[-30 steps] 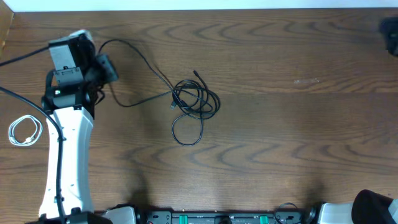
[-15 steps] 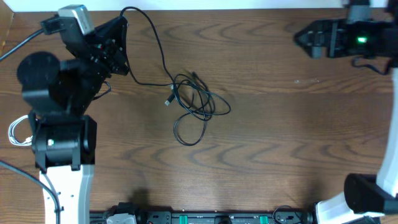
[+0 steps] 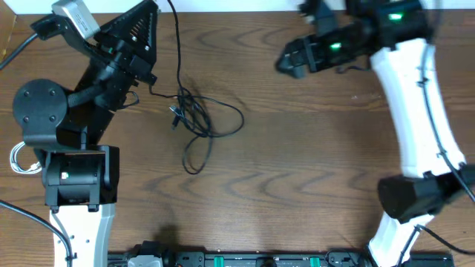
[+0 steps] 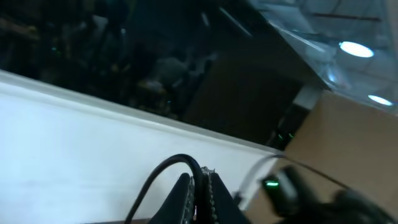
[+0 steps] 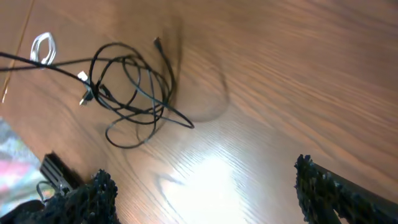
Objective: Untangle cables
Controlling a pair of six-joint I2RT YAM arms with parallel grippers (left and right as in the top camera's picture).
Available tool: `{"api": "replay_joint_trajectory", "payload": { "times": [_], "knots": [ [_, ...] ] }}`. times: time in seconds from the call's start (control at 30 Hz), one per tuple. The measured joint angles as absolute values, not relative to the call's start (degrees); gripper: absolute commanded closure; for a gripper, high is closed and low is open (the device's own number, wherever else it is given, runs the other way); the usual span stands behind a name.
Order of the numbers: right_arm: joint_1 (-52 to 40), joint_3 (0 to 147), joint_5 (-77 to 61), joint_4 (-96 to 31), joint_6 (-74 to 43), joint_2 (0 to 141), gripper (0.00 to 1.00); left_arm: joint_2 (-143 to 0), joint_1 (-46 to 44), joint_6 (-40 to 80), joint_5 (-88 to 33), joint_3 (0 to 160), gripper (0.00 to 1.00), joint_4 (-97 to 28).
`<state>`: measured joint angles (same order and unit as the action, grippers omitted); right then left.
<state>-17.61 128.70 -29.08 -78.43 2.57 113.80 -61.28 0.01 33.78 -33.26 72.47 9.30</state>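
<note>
Black cable [image 4: 179,158] pinched at the bench's [image 3: 334,170] far left corner.
The left gripper [image 3: 152,9] is clamped on it; the right gripper [image 3: 284,64] is spread wide, nothing held, by the far edge.

From overhead we look straight down on the surface [image 3: 312,170]. Our right wrist view slants down from well above, sharing the tangled cables [image 5: 127,87] with it; our left wrist view points off into the dim room.

The left end effector [image 3: 151,12] pinches a black cable [image 3: 178,53] trailing down to the tangle [image 3: 200,122] on the table [image 3: 312,178]
</note>
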Motion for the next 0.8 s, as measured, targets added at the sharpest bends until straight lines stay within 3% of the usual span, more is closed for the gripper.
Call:
{"api": "replay_joint_trajectory", "payload": {
  "times": [0.3, 0.43, 0.8],
  "knots": [
    [-26.72, 128.70, -31.16, -69.95, 2.33, 121.75, 0.11, -61.28, -0.12, 39.03, -36.88, 72.47, 0.92, 11.14],
    [-29.80, 128.70, -31.16, -66.50, 2.33, 124.77, 0.16, -61.17, -0.12, 40.36, -37.71, 72.47, 0.92, 11.33],
    [-31.92, 128.70, -31.16, -66.98, 2.13, 129.64, 0.19, -60.01, -0.12, 40.95, -39.13, 72.47, 0.92, 11.40]
  ]
}}
